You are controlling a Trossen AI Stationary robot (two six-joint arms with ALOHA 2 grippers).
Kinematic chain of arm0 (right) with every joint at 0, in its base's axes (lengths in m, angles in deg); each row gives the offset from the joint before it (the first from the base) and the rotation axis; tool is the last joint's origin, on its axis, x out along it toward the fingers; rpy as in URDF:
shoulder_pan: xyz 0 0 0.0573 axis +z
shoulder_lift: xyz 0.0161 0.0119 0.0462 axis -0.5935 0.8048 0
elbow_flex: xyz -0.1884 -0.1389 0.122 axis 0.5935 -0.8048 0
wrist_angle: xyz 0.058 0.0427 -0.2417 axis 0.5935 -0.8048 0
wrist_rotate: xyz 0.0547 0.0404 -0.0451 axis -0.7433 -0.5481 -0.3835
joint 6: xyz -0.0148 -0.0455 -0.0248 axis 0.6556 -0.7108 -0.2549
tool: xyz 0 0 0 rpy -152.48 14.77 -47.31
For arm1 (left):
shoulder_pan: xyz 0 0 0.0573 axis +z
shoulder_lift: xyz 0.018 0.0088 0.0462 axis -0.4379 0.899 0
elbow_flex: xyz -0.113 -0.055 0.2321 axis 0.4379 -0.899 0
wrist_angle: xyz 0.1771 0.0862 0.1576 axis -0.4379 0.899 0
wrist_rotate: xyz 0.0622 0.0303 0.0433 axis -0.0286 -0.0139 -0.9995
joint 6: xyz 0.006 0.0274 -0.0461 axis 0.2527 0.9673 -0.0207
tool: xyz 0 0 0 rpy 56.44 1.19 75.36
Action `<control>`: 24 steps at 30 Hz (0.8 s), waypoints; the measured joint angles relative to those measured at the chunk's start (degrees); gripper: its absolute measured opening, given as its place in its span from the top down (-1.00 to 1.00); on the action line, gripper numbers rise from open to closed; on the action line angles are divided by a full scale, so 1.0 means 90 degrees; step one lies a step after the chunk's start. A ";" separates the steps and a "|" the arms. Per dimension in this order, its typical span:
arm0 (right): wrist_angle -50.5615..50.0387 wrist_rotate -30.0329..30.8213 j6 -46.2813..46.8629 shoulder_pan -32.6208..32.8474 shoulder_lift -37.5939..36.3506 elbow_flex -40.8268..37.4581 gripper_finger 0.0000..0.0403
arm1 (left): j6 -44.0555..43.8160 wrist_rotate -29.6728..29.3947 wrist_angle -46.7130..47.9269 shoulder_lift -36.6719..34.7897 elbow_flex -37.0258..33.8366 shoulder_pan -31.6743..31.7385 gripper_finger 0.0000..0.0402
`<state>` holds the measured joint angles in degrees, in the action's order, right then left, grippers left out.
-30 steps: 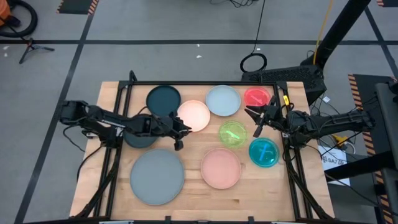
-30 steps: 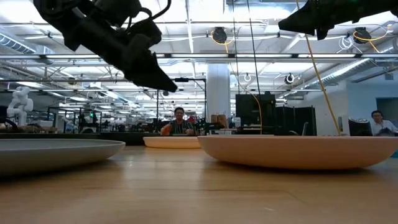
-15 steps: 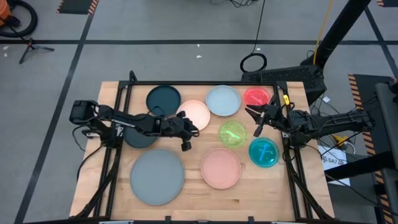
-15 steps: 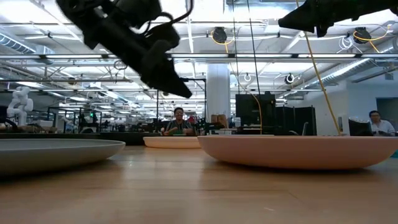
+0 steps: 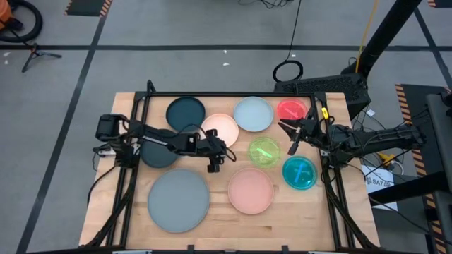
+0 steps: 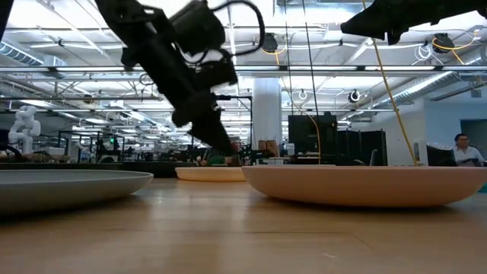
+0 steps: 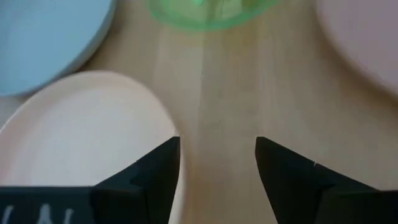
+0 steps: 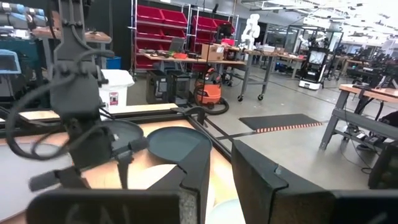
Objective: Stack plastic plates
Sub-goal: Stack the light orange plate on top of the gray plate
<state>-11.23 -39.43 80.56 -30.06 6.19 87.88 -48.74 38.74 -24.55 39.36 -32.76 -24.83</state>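
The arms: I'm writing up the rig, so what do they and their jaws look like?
Both arms are dark, nearly black, built of jointed segments with black cables looping along them. The left gripper and right gripper each end in two flat, angular, matte black jaws. White lettering shows at the left gripper's base in its wrist view.

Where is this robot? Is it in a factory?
More likely a big robotics lab or workshop. Beyond the wooden table stand shelves of red storage bins, workbenches, a white robot, and a person at a desk.
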 joint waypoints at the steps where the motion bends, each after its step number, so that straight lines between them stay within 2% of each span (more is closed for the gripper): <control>1: 0.0000 0.0000 -0.0015 0.0000 0.0000 0.0000 0.70 | 0.0032 -0.0131 0.0008 0.0096 -0.0001 0.0036 -0.07; 3: 0.0000 0.0000 -0.0043 0.0000 -0.0001 0.0000 0.70 | 0.0091 -0.0300 0.0002 0.0269 -0.0003 0.0118 -0.07; 13: 0.0002 0.0004 -0.0162 -0.0001 0.0000 0.0000 0.70 | 0.0198 -0.0313 -0.0042 0.0564 -0.0005 0.0450 -0.04; 17: 0.0007 0.0009 -0.0181 -0.0002 -0.0001 0.0000 0.70 | 0.0315 -0.0291 0.0005 0.0559 -0.0005 0.0443 0.15; 24: 0.0027 0.0014 -0.0210 -0.0002 -0.0001 0.0000 0.70 | 0.0259 -0.0155 0.0123 0.0557 -0.0005 0.0398 0.64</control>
<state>-10.99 -39.30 78.66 -30.08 6.18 87.88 -46.41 37.35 -23.44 44.37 -32.80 -21.25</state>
